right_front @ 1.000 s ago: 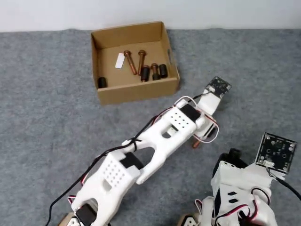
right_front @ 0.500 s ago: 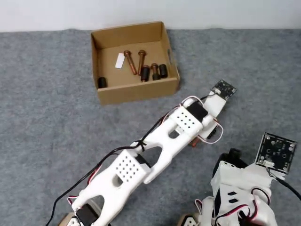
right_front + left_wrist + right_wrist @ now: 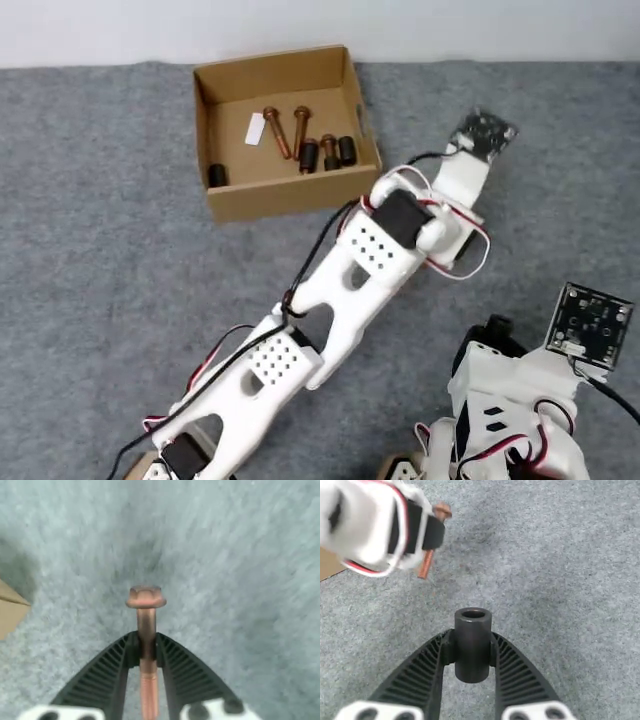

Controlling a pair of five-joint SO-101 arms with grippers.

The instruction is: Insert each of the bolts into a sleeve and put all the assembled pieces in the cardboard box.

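Copper bolt [image 3: 145, 605] (hex head) in left hand [image 3: 146, 640]; black sleeve [image 3: 472, 647] in right hand [image 3: 471, 639].

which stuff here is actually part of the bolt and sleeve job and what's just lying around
Part of the job:
copper bolt in the left pincer
black sleeve in the right pincer
cardboard box
bolts and sleeves inside it

Just lying about:
small white slip in the box
grey carpet
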